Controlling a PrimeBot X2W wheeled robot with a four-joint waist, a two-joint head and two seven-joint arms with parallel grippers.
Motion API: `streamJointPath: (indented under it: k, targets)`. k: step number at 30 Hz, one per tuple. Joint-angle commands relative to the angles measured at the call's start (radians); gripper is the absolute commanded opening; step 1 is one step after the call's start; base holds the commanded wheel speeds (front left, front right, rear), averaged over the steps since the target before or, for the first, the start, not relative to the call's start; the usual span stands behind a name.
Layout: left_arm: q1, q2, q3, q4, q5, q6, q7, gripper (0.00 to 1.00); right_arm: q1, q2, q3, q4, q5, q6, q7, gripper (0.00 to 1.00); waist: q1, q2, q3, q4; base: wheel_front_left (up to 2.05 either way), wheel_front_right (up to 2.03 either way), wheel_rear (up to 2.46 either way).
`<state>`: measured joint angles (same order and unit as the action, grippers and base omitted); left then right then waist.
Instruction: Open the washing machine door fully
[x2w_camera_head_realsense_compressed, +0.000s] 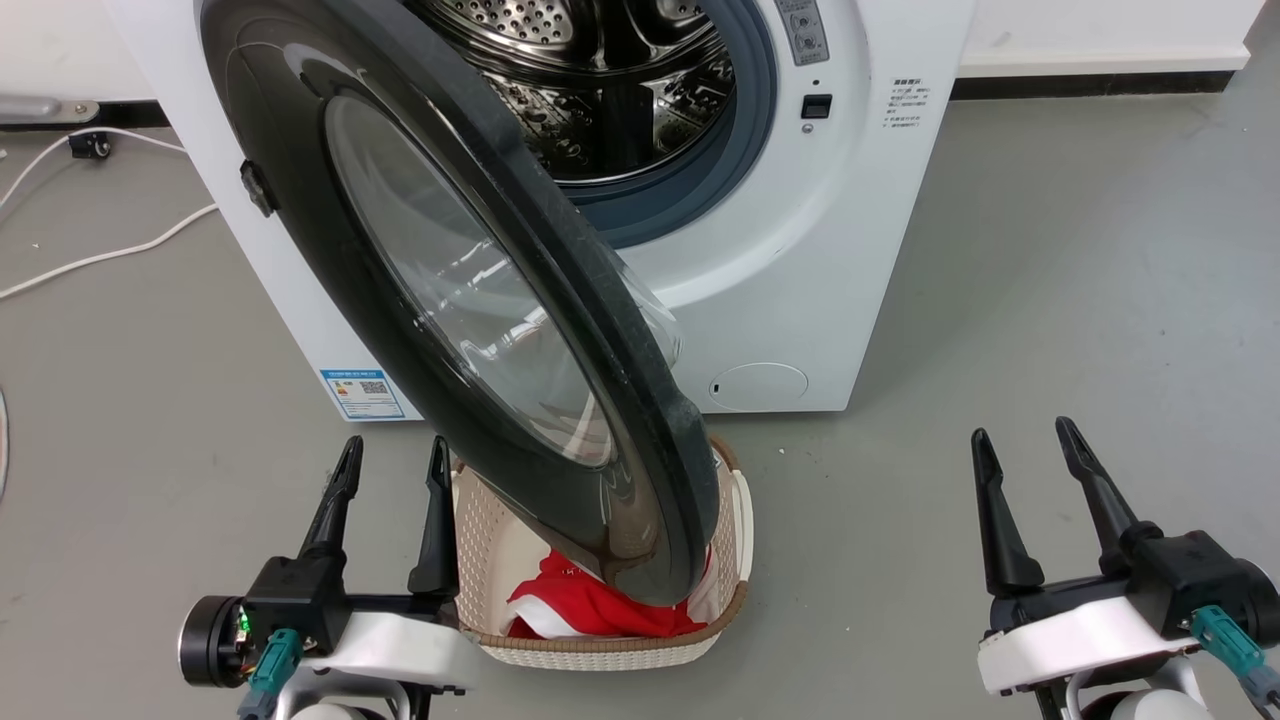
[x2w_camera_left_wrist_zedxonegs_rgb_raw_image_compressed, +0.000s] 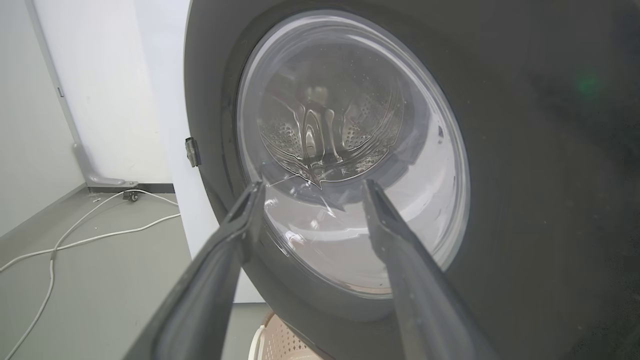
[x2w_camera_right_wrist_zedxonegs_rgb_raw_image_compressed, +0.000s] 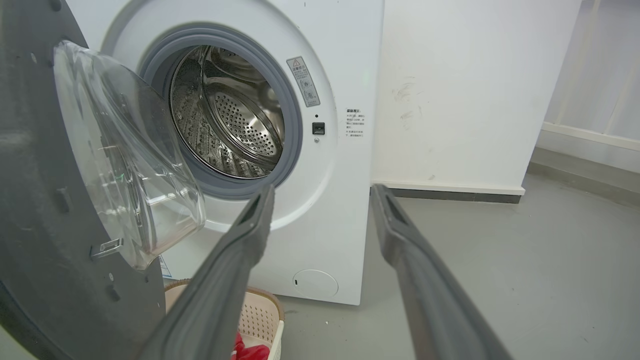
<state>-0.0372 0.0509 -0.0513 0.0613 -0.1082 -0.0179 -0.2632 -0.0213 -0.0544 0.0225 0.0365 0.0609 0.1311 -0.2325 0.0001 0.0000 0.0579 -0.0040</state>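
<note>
The white washing machine (x2w_camera_head_realsense_compressed: 800, 280) stands ahead with its steel drum mouth exposed. Its round black-rimmed washing machine door (x2w_camera_head_realsense_compressed: 480, 300) is swung out toward me, hinged on the left, its lower edge hanging over a basket. My left gripper (x2w_camera_head_realsense_compressed: 392, 455) is open, low at the left, just left of the door's lower rim and not touching it. In the left wrist view the door (x2w_camera_left_wrist_zedxonegs_rgb_raw_image_compressed: 525, 150) looms close beyond the open left gripper (x2w_camera_left_wrist_zedxonegs_rgb_raw_image_compressed: 311, 187). My right gripper (x2w_camera_head_realsense_compressed: 1025, 438) is open at the lower right, far from the door. In the right wrist view the door's clear bowl (x2w_camera_right_wrist_zedxonegs_rgb_raw_image_compressed: 125, 165) bulges at the left of the open right gripper (x2w_camera_right_wrist_zedxonegs_rgb_raw_image_compressed: 322, 192).
A cream laundry basket (x2w_camera_head_realsense_compressed: 600, 650) holding red and white cloth sits on the grey floor under the door. White cables (x2w_camera_head_realsense_compressed: 100, 255) trail across the floor at the left. A white wall (x2w_camera_right_wrist_zedxonegs_rgb_raw_image_compressed: 475, 90) stands right of the machine, with bare floor (x2w_camera_head_realsense_compressed: 1080, 300) before it.
</note>
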Motion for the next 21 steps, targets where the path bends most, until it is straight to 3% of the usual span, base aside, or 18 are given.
streamJointPath:
  k: [1, 9, 10, 11, 21]
  targets:
    - [-0.009, -0.001, 0.001, -0.004, 0.007, -0.005, -0.002, 1.00, 0.000, 0.005, 0.000, 0.003, -0.003, -0.001, -0.004, 1.00, -0.0001, 0.0000, 0.001, 0.000, 0.00, 0.00, 0.00]
    - [-0.015, -0.001, 0.000, -0.019, 0.024, -0.008, -0.002, 1.00, -0.008, 0.006, 0.000, 0.010, 0.014, -0.001, -0.006, 1.00, -0.0001, 0.0000, 0.004, 0.001, 0.00, 0.00, 0.00]
    - [-0.012, -0.001, 0.000, -0.019, 0.026, -0.008, -0.002, 0.29, -0.008, 0.006, 0.000, 0.011, 0.016, -0.001, -0.007, 1.00, -0.0001, 0.0000, 0.004, 0.000, 0.00, 0.00, 0.00]
    - [-0.012, -0.001, 0.000, -0.021, 0.026, -0.011, -0.002, 0.00, -0.008, 0.006, 0.000, 0.012, 0.018, -0.001, -0.007, 1.00, -0.0001, 0.0000, 0.004, 0.000, 0.00, 0.00, 0.00]
    - [-0.027, -0.001, 0.007, -0.051, 0.017, -0.025, -0.002, 0.00, -0.010, 0.006, 0.000, 0.022, 0.027, -0.001, -0.010, 1.00, -0.0001, 0.0000, 0.000, -0.001, 0.00, 0.00, 0.00]
